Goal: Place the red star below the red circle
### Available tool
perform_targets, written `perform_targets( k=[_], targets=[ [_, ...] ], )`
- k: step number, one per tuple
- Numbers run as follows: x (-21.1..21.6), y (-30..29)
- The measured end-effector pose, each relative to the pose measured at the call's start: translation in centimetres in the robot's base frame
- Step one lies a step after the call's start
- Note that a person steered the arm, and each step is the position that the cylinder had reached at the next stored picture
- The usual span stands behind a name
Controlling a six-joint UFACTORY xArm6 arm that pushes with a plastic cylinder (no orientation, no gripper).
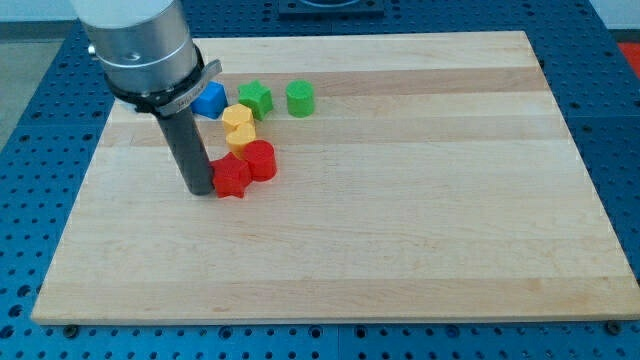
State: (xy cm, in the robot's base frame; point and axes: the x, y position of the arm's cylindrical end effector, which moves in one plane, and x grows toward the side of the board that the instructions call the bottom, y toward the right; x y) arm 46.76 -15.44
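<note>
Two red (233, 177), two yellow (238, 117), two green (255, 97), one blue block (210, 100).

A robotics lab bench is suggested — a pale wooden board (400, 200) is laid on a blue perforated metal table (30, 130), with small coloured blocks.

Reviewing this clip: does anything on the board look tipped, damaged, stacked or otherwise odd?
Nothing stands out. All the blocks sit flat on the wooden board, clustered near the view's top left. My tip rests against the left side of the red star block, which touches the red round block at its lower left.
</note>
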Motion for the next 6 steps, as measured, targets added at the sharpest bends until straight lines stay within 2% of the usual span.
perform_targets(
  k=[2, 3, 4, 6],
  targets=[
    [-0.5, -2.6],
    [-3.0, -2.7],
    [-2.2, -0.4],
    [3.9, 6.3]
  ],
)
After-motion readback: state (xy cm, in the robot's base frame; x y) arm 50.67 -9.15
